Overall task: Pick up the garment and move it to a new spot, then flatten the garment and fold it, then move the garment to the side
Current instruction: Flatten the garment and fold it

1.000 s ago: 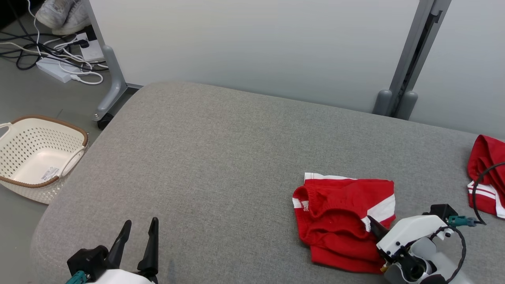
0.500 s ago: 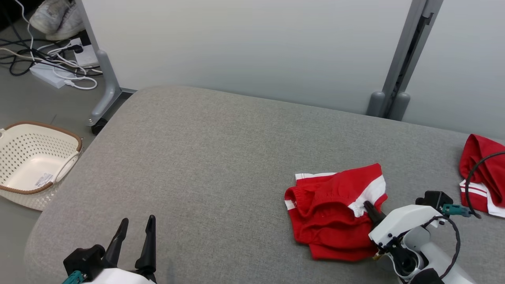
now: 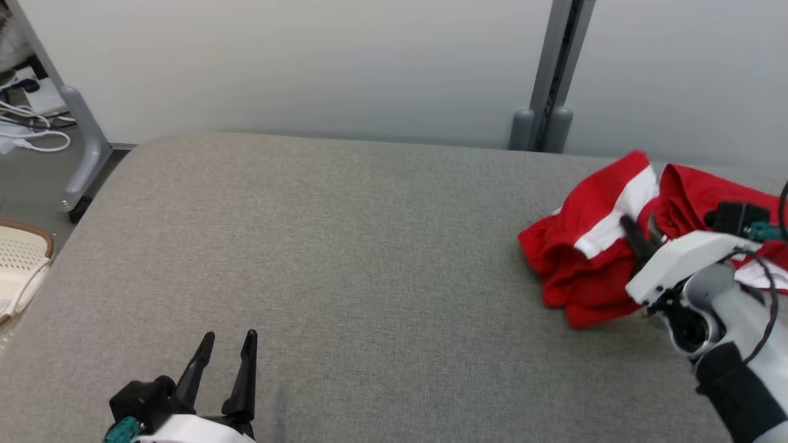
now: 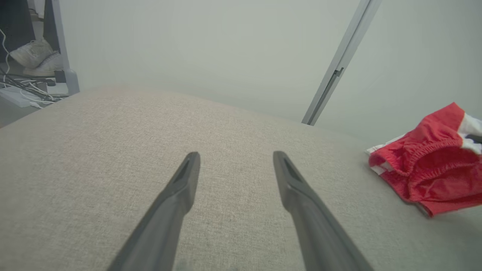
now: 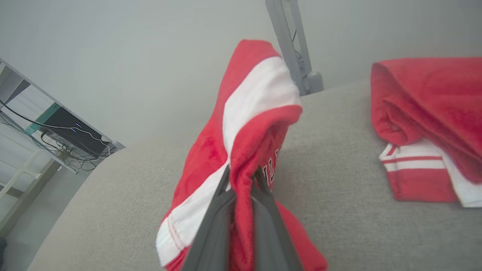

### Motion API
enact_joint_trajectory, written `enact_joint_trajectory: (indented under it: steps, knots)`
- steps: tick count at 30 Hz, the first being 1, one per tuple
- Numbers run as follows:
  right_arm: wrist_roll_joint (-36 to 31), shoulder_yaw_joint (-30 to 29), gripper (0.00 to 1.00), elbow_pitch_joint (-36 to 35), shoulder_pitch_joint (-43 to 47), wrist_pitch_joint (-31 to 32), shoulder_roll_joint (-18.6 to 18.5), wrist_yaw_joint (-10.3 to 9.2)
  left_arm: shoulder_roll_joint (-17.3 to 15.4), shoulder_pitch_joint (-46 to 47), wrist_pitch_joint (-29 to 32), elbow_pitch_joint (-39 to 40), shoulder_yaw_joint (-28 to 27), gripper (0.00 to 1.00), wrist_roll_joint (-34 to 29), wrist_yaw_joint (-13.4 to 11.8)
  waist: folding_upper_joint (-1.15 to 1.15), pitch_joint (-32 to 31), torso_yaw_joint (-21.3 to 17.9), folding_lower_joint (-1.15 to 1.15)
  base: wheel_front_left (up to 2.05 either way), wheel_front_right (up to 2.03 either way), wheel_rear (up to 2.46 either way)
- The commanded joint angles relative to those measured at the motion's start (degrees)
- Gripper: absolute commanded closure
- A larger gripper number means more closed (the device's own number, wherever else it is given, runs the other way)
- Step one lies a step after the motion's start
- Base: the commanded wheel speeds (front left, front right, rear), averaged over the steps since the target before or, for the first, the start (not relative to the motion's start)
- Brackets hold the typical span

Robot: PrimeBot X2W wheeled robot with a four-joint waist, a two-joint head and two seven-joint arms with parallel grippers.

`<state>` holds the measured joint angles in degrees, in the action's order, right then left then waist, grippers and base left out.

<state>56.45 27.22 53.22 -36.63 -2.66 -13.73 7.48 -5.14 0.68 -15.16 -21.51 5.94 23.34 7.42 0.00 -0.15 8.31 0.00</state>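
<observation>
The fingers (image 5: 214, 226) of the right gripper (image 3: 635, 237) have snapped shut: apart a second ago, they now pinch tight on a fold of the red garment (image 3: 582, 264) beside its white stripe. That edge is up off the grey bench (image 3: 369, 246), the rest lifted with it, close by a second red garment (image 5: 425, 109). The garment looks folded already; the carry to the side is under way, and setting it down comes next. The left gripper (image 3: 230, 337) waits low, fingers spread wide and empty.

Soft fleecy cloth garment (image 3: 572, 271), coarse matt woven upholstery (image 3: 345, 246), smooth matt-painted metal post (image 3: 554, 61), perforated plastic basket (image 3: 21, 255).
</observation>
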Motion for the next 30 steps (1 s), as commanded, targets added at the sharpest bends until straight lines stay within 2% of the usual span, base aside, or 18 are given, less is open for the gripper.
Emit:
enact_joint_trajectory:
  steps: [1, 12, 19, 25, 30]
  knots:
    - [-0.5, 0.3, 1.0, -0.4, -2.7, -0.6, -1.3, 0.05, -1.0, 1.4, 0.0, 0.5, 0.0, 0.0, 0.4, 0.1, 0.0, 3.0, -1.9, 0.0, 0.0, 0.0, 0.0]
    - [-2.7, 2.3, 1.0, -1.7, -16.3, -1.7, -8.2, 0.05, -6.8, 7.5, 0.0, 4.0, 2.3, 0.0, 3.5, 0.1, 0.0, 16.9, -5.7, 0.0, 0.0, 0.0, 0.0]
    - [-2.9, 1.1, 1.0, 2.6, -19.5, -2.8, -12.1, 0.05, -8.6, 8.1, 0.0, 4.8, 2.9, 0.0, 4.7, 0.1, 0.0, 19.5, -7.6, 0.0, 0.0, 0.0, 0.0]
    - [-5.3, -0.3, 1.0, 9.0, -21.7, -3.9, -12.6, 0.04, -9.1, 7.2, 0.0, 4.9, 3.0, 0.0, 4.6, 0.1, 0.0, 18.7, -9.6, 0.0, 0.0, 0.0, 0.0]
    - [-8.5, -0.4, 1.0, 15.7, -24.7, -4.9, -10.9, 0.04, -9.7, 7.7, 0.0, 5.2, 3.6, 0.0, 4.6, 0.1, 0.0, 19.3, -10.6, 0.0, 0.0, 0.0, 0.0]
